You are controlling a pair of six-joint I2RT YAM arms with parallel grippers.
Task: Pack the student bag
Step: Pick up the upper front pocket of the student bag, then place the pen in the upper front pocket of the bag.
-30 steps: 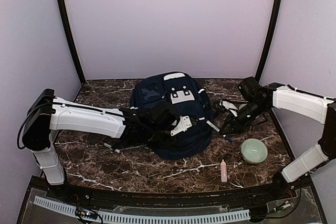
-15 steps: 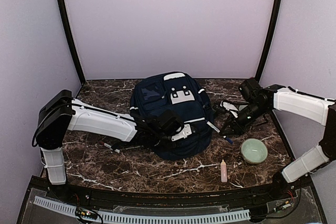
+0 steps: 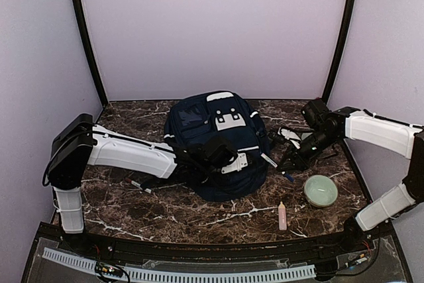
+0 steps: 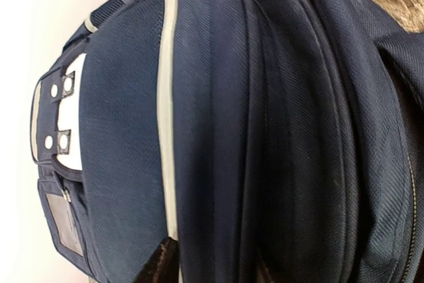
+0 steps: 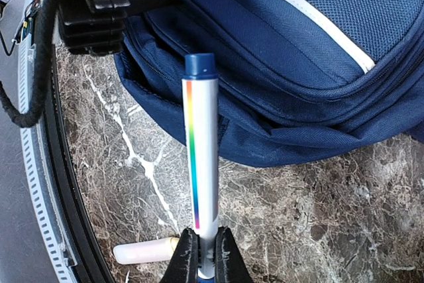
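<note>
Student bag [image 3: 199,120] lies mid-counter [image 3: 199,220], toward the back edge, front panel w/ white patch facing up. It fills the left wrist view; an unzipped opening shows at the right edge of that view.

L pincer [image 3: 228,162] is down on the bag's near side. In the wrist view its dark tips sit apart, one each side of a piped ridge of navy fabric. Can't tell if they actually bite the cloth or just straddle it.

R pincer [image 5: 201,251] is pressed together on the lower end of a silver pen [image 5: 201,150] w/ rainbow stripe and blue cap. The pen points at the bag's right flank and hangs just off it over the counter, not touching as far as I can see.

Progress, my read: early. Nothing visibly inside, pen not yet in. L arm looks set to hold or lift a flap so R can slot the pen, probably into a side or front pocket.

Left out on the counter: pale green bowl [image 3: 320,190] near the front-right corner, and a small pinkish tube [image 3: 282,215] by the front edge, just L of the bowl. Whether those go in too, can't say.
</note>
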